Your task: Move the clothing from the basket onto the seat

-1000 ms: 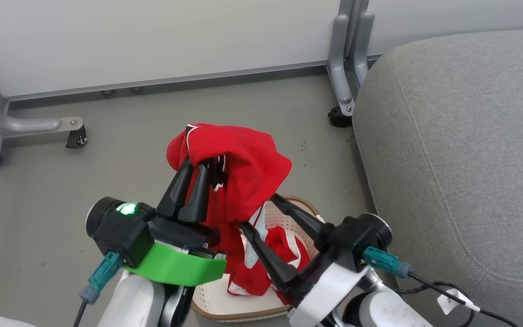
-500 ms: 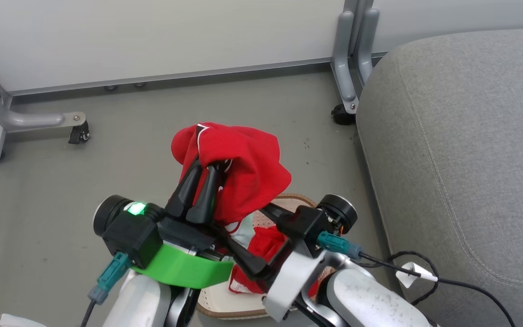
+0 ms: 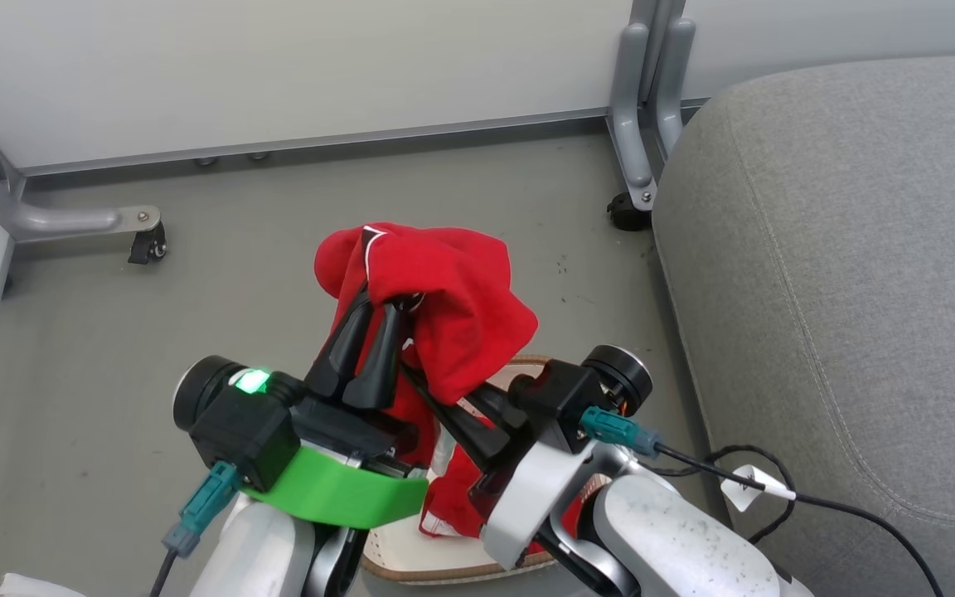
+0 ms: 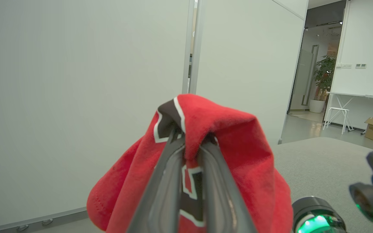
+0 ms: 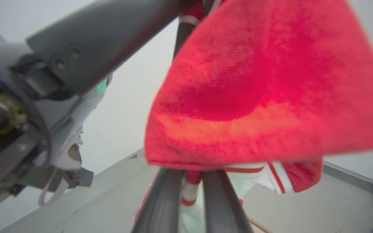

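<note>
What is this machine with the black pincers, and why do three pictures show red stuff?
It is a robot with two arms. One picture looks down from its head; the other two come from cameras on its wrists. On the grey floor stands a white basket, beside a big grey seat. The left arm's jaws are shut on red clothing, lifted above the basket. The right arm's jaws, reaching in underneath, look closed on a red-and-white striped part. The clothes should go onto the seat.

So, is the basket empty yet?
Not empty, it seems: red and white cloth shows inside the basket rim, below the red garment raised in the left pincer. Whether it rests on the bottom, cannot tell.
</note>
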